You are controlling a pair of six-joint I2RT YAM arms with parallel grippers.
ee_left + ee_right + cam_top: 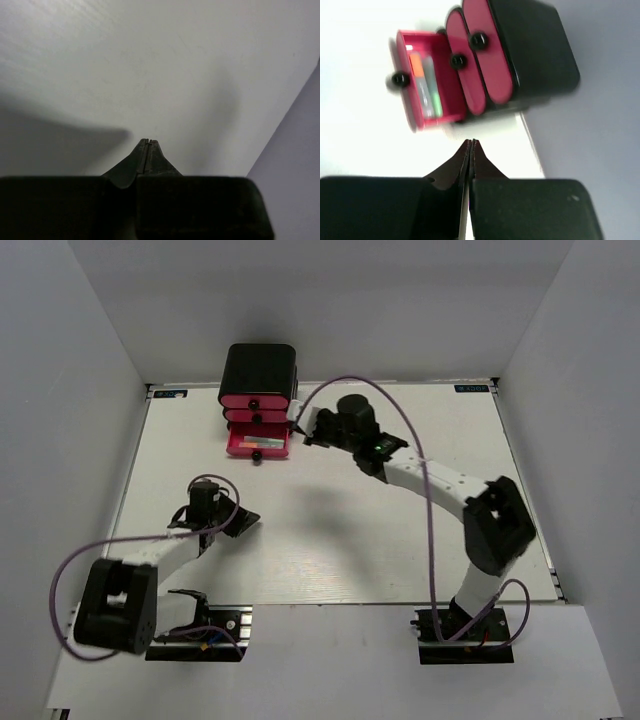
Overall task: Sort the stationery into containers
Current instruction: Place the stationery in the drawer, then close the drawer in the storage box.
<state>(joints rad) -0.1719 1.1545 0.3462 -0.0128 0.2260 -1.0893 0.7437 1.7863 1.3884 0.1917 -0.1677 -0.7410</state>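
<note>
The glossy black box (259,368) with three pink-red drawers stands at the back of the table; it also shows in the right wrist view (535,45). The bottom drawer (259,444) is pulled out, also seen in the right wrist view (427,82), and holds two pen-like markers, one orange-ended and one green-ended (425,85). The upper two drawers (487,55) are shut. My right gripper (305,428) is shut and empty, just right of the open drawer; its tips show in the right wrist view (471,142). My left gripper (245,520) is shut and empty over bare table at the near left (147,141).
White walls close in the table on three sides. A purple cable (400,415) arcs over the right arm. The table's near edge and the grey surface beyond it show in the left wrist view (295,165).
</note>
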